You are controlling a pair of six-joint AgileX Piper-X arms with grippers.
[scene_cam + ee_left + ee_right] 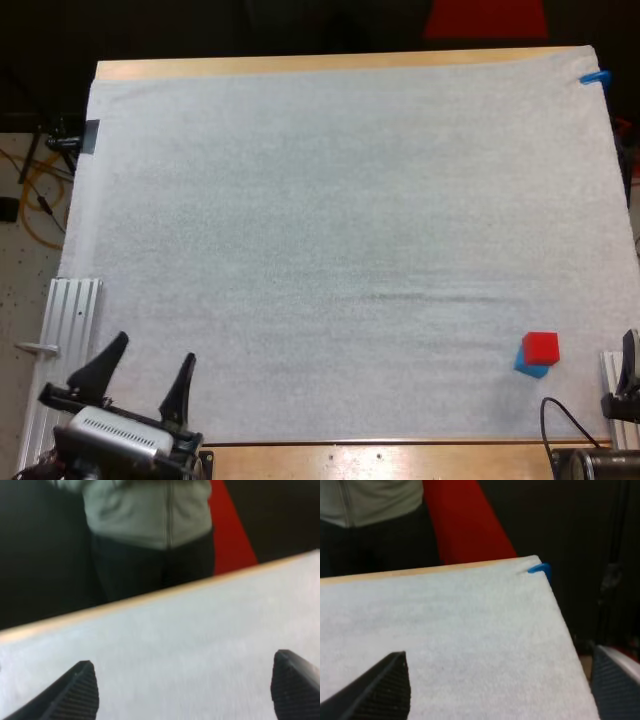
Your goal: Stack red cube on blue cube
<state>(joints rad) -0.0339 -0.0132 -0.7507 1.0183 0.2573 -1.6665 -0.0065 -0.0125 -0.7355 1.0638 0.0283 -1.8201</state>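
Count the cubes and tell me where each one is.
2. The red cube sits on the blue cube, slightly offset, at the near right corner of the mat. Nothing there could hide another.

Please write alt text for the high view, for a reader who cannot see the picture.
A red cube sits on a blue cube, slightly off centre, near the right front corner of a white mat. The left gripper is open at the mat's near left corner, far from the cubes. The right gripper is at the right edge, close to them.
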